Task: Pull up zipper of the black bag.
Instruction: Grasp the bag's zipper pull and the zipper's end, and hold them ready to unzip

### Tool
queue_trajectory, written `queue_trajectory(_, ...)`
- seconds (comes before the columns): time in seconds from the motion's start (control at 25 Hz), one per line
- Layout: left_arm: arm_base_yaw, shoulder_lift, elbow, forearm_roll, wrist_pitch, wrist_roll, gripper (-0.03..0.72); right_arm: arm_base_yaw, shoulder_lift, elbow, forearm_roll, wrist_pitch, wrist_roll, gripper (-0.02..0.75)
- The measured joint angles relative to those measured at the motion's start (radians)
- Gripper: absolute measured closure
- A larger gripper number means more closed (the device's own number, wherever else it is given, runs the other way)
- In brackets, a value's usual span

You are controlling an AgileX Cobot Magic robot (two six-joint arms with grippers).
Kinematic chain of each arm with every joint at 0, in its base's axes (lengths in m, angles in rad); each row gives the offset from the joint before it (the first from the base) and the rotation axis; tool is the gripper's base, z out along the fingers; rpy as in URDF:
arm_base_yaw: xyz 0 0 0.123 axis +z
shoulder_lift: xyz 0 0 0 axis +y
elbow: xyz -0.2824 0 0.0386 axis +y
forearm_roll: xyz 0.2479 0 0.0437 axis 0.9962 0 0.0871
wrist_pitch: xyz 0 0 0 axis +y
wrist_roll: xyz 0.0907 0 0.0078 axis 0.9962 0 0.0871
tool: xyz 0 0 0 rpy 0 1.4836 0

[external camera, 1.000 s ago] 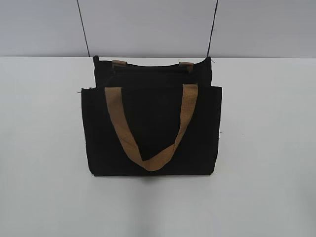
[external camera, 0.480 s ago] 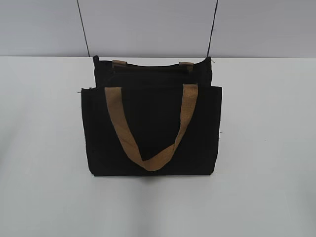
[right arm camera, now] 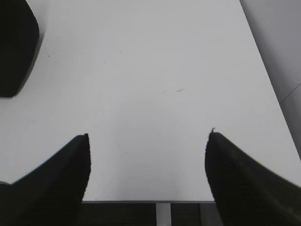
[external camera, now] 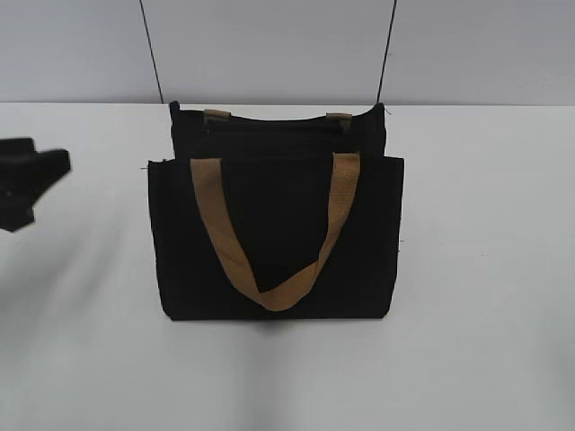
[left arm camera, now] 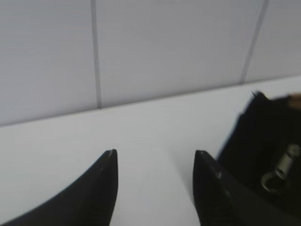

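Observation:
The black bag (external camera: 269, 233) stands upright in the middle of the white table, one tan handle (external camera: 269, 292) hanging down its front. The zipper line (external camera: 278, 127) runs along its top; no pull tab shows in the exterior view. In the left wrist view the bag's end (left arm camera: 263, 136) is at the right, with a silvery metal pull tab (left arm camera: 281, 168) on it. My left gripper (left arm camera: 155, 153) is open and empty, left of the bag; it shows blurred at the exterior view's left edge (external camera: 36, 175). My right gripper (right arm camera: 148, 136) is open and empty over bare table, with a dark rounded shape (right arm camera: 16, 47) at its upper left.
A grey panelled wall (external camera: 269, 45) with dark seams rises behind the table. The table's near edge (right arm camera: 155, 201) and right edge (right arm camera: 268, 84) show in the right wrist view. White table surface lies on both sides of the bag.
My left gripper has come into the exterior view at the left edge; it was out of view before. The bag has not moved.

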Motion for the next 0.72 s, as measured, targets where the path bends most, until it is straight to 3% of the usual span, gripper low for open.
queue_trajectory(0.16, 0.0, 0.245, -0.056, 0.286, -0.129, -0.072, 0.315, 0.0, 0.0, 0.0, 0.0, 0.0, 0.0, 0.162)
queue_trajectory(0.4, 0.0, 0.477, -0.214, 0.595, -0.201, -0.091, 0.318, 0.0, 0.0, 0.0, 0.0, 0.0, 0.0, 0.162)
queue_trajectory(0.52, 0.0, 0.559, -0.291, 0.684, -0.23, -0.094, 0.319, 0.0, 0.0, 0.0, 0.0, 0.0, 0.0, 0.162)
queue_trajectory(0.72, 0.0, 0.667, -0.385, 0.725, -0.299, -0.094, 0.319, 0.0, 0.0, 0.0, 0.0, 0.0, 0.0, 0.162)
